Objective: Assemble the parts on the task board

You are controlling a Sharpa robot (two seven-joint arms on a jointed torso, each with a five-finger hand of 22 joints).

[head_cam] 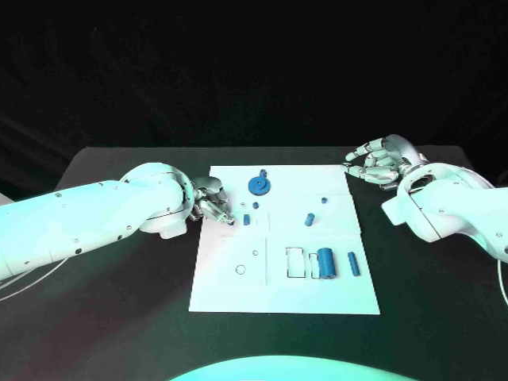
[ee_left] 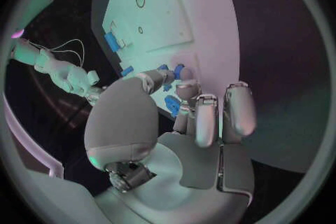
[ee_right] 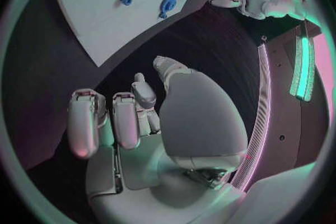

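Left hand (head_cam: 212, 205) at the board's (head_cam: 323, 298) left edge, fingertips pinching a small blue part (head_cam: 246, 220) — contact partly hidden. Risk: it tips or skids off-slot if pressed crooked. Right hand (head_cam: 380, 163) empty, fingers loosely curled, off the board's far corner.

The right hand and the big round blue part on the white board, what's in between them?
In the head view, only bare white task board and a strip of black table lie between the right hand and the round blue part.
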